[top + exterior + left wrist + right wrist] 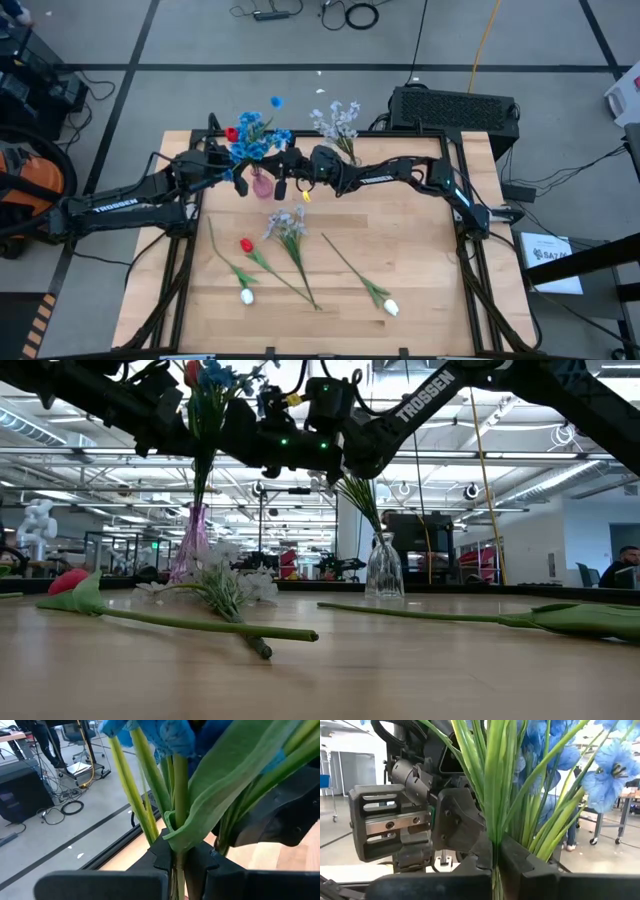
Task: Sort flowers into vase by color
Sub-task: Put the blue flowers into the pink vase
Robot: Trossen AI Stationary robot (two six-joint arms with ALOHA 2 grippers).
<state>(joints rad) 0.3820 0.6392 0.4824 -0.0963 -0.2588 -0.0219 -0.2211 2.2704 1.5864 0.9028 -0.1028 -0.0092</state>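
Both arms meet over the pink vase (261,184) now. The left gripper (240,172) is pinched tight on thin green stems, a leaf folded right between its fingers, and the right gripper (283,178) is clamped on the same bunch from the other side. It's the blue flowers (255,140), soft fabric petals on wiry plastic stems, fanning up just above both grippers with a red tulip bud (231,133) beside them. My read: the blue bunch is being seated in the slim, glossy pink vase directly beneath the fingers. Next comes a release by the right gripper without tipping that narrow vase. Well beyond the right gripper stands a clear glass vase (383,567) with a pale lavender spray (338,120). Nearer the table's front lie a loose pale spray (287,223), a red tulip (246,245) and two white tulips (247,296).
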